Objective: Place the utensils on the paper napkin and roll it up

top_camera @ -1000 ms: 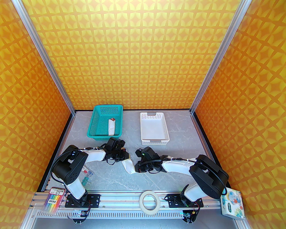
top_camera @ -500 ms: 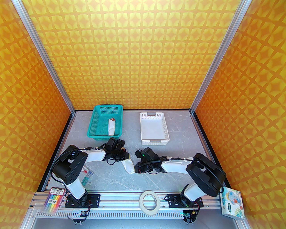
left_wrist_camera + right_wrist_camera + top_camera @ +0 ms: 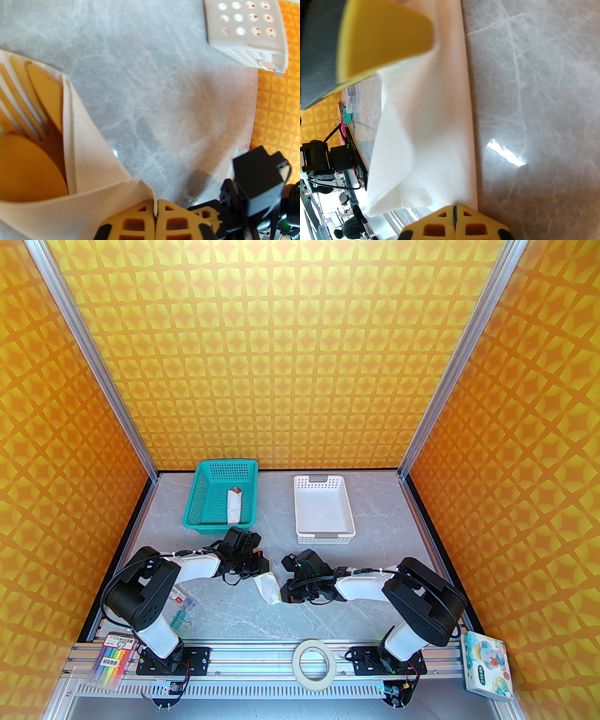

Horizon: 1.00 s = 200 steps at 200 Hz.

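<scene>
Rolling step: left gripper (image 3: 155, 207), right gripper (image 3: 454, 212) clamped on thin white paper napkin (image 3: 266, 587) enclosing tan wooden utensils (image 3: 25, 152); tightening likely next.

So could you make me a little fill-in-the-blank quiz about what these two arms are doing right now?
The left gripper and the right gripper are each ____ on the paper napkin.
The utensils sit ____ the napkin's fold.
A white roll lies in the ____ basket.
Missing words: shut; inside; teal.
</scene>
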Available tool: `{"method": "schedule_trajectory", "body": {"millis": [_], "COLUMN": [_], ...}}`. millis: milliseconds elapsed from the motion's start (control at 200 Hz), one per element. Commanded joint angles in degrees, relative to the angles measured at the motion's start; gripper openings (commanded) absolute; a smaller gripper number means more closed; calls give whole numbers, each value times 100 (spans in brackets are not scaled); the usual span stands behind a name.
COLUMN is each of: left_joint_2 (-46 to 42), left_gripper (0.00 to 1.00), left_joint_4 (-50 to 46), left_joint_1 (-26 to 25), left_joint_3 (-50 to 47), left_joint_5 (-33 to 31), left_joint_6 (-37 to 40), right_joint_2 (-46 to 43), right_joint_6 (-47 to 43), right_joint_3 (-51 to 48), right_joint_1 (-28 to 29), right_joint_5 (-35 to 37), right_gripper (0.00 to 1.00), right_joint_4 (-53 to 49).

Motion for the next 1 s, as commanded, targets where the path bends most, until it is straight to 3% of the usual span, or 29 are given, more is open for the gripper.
{"method": "schedule_trajectory", "body": {"millis": [0, 345, 995], "left_joint_2": [-257, -93, 824], "left_gripper": [0, 0, 0], "left_joint_4": [-283, -393, 552], "left_joint_1": [-19, -72, -72], "left_joint_3": [200, 474, 641], "left_joint_5": [-108, -143, -144], "left_joint_6": [78, 78, -266], "right_joint_2": [355, 532, 586], "right_joint_6": [-24, -130, -205], "right_joint_3": [-100, -28, 19], "right_joint_1": [-28, -19, -21], "right_joint_5": [497, 563, 579], "right_gripper": [2, 1, 0], "right_joint_4": [-749, -935, -1061]}}
